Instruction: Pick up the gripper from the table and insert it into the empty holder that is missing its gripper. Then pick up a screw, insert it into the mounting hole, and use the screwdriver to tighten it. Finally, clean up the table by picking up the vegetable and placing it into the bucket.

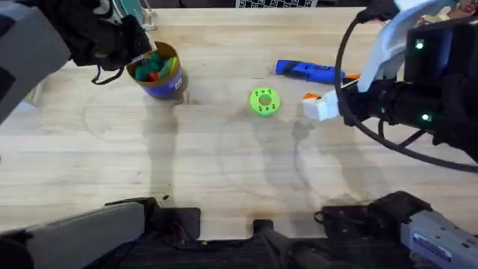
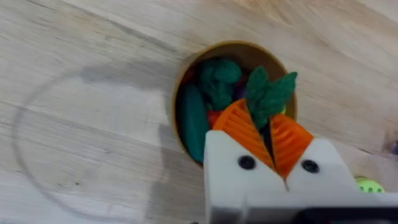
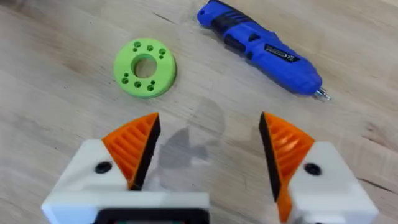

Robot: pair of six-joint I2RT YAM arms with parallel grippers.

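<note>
Over the bucket (image 2: pixel 186 81) the left pincer (image 2: pixel 268 134) pinches a leaf; right pincer (image 3: pixel 208 149) spread; screwdriver (image 3: pixel 261 50) label unreadable.

The left gripper (image 2: pixel 272 134), jaws pinching a green leafy piece (image 2: pixel 268 93), hangs above the bucket (image 2: pixel 180 93) on the tabletop (image 2: pixel 81 74).

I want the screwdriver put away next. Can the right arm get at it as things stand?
Probably yes. The right gripper is open and empty, hovering over bare table, and the screwdriver lies flat just ahead of it with nothing on top. The green disc sits off to one side, clear of the way.
</note>
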